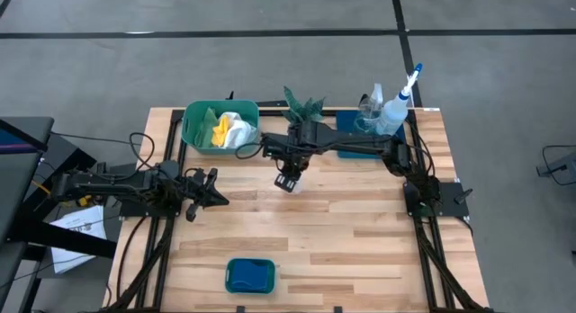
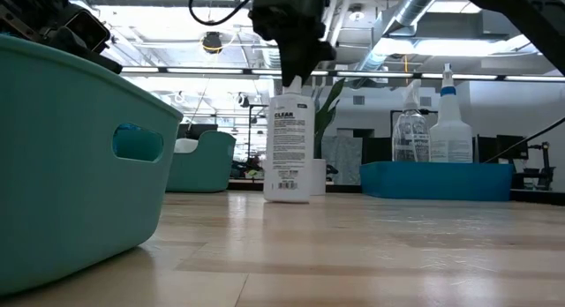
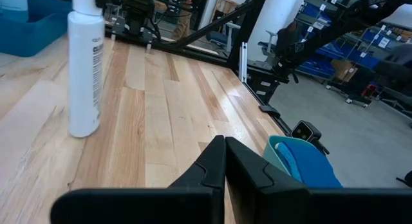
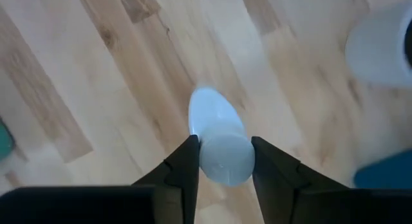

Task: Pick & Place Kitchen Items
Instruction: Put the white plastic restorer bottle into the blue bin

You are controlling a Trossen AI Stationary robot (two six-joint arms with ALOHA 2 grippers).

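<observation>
Right claw [image 4: 222,161] is straight over the small white bottle [image 2: 288,144], its two fingers [image 4: 181,169] pinching the cap from either side. The right wrist view looks down the bottle's length to the wooden table [image 4: 96,69], so only the cap and shoulder show between the jaws. The low view gives what that one cannot: the bottle stands upright on the boards, black label text facing the camera, with the claw [image 2: 296,42] clamped on its top from above. From overhead, the right claw [image 1: 288,180] sits near the table's middle, and the bottle is mostly hidden beneath it.

Beyond the right claw, toward the far edge, the green tub [image 1: 220,126] holds yellow and white cloths [image 1: 230,129], and the dark blue tray [image 1: 364,138] carries the white spray bottle [image 1: 396,106] and the clear spray bottle [image 1: 372,108]. A potted plant [image 1: 303,104] stands between them.

Left claw [image 1: 214,198] waits off to the left, fingers [image 3: 251,169] pressed together, empty. Its wrist view catches the small white bottle upright well ahead, and another tub [image 3: 302,161] with a blue sponge just beside its tips.
</observation>
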